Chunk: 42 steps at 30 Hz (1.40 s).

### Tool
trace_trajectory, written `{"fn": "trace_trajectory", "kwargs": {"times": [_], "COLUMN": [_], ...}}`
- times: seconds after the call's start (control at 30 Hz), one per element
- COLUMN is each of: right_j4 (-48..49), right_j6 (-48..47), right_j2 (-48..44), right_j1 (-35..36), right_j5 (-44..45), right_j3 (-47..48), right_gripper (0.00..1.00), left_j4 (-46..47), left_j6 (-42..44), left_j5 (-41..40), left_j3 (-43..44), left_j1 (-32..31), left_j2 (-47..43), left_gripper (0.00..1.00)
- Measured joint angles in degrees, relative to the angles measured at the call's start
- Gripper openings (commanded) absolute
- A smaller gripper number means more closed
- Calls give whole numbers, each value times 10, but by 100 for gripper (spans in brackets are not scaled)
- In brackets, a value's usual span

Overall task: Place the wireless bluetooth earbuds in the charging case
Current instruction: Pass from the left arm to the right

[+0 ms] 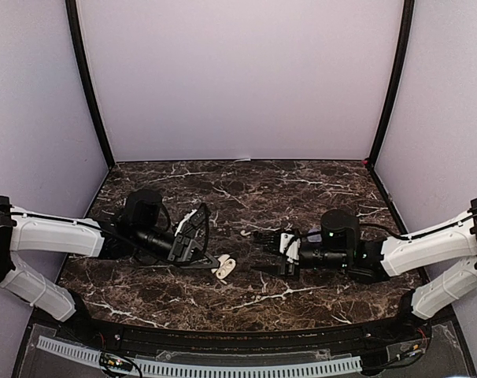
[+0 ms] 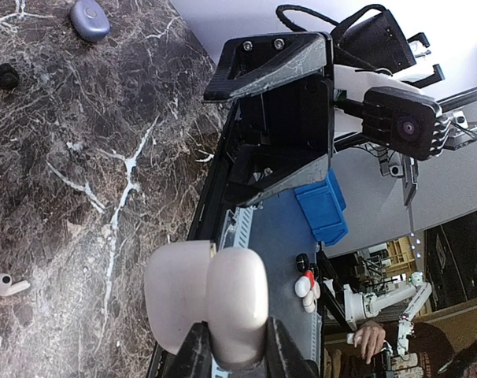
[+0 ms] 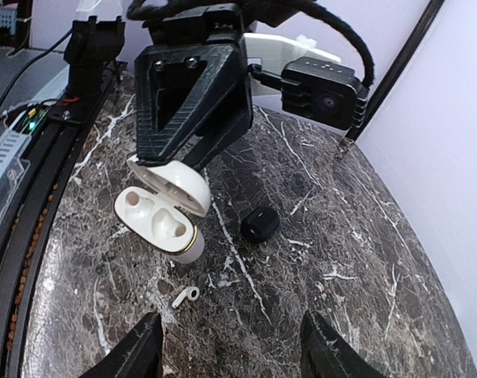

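Case [image 3: 190,244], clamped in left gripper [image 2: 237,346], bares its wells [image 3: 175,228] only before wide-apart right gripper [image 3: 232,327].

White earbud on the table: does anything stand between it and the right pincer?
Nothing visible does. The white earbud lies on bare marble just ahead of the right pincer; the small dark object sits off to one side.

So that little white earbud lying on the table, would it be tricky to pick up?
Probably. The white earbud looks tiny and glossy, so it may slip out of a pinch. Its rounded head and thin stem suggest it could pivot or skid on the polished marble table when nudged. It is likely very light.
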Motion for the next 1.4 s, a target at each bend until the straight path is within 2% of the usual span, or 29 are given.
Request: {"fn": "trace_trajectory", "kwargs": {"times": [0.1, 0.27, 0.33, 0.4, 0.53, 0.63, 0.73, 0.97, 1.4], "right_j4": [39, 107, 121, 143, 191, 229, 233, 158, 152], "right_j6": [4, 26, 40, 58, 88, 85, 63, 0, -30], "right_j2": [1, -6, -10, -14, -22, -33, -37, -35, 9], "right_j1": [-3, -4, -4, -4, -5, -6, -6, -6, -6], "right_j5": [8, 45, 62, 81, 118, 124, 107, 5, -102], "right_j3": [-9, -42, -44, -44, -49, -63, -65, -55, -57], "right_gripper": [59, 63, 58, 59, 75, 78, 77, 74, 72], "left_j4": [3, 7, 7, 7, 7, 7, 7, 2, 2], "left_j6": [-1, -2, -2, -2, -2, -1, -1, 1, 0], "left_j5": [5, 10, 12, 14, 18, 20, 22, 28, 51], "left_j3": [5, 6, 7, 10, 22, 24, 24, 24, 24], "left_j1": [4, 10, 12, 14, 17, 23, 26, 29, 30], "left_j2": [2, 2, 2, 3, 4, 4, 4, 3, 3], "left_gripper": [19, 20, 19, 20, 20, 20, 20, 20, 20]}}
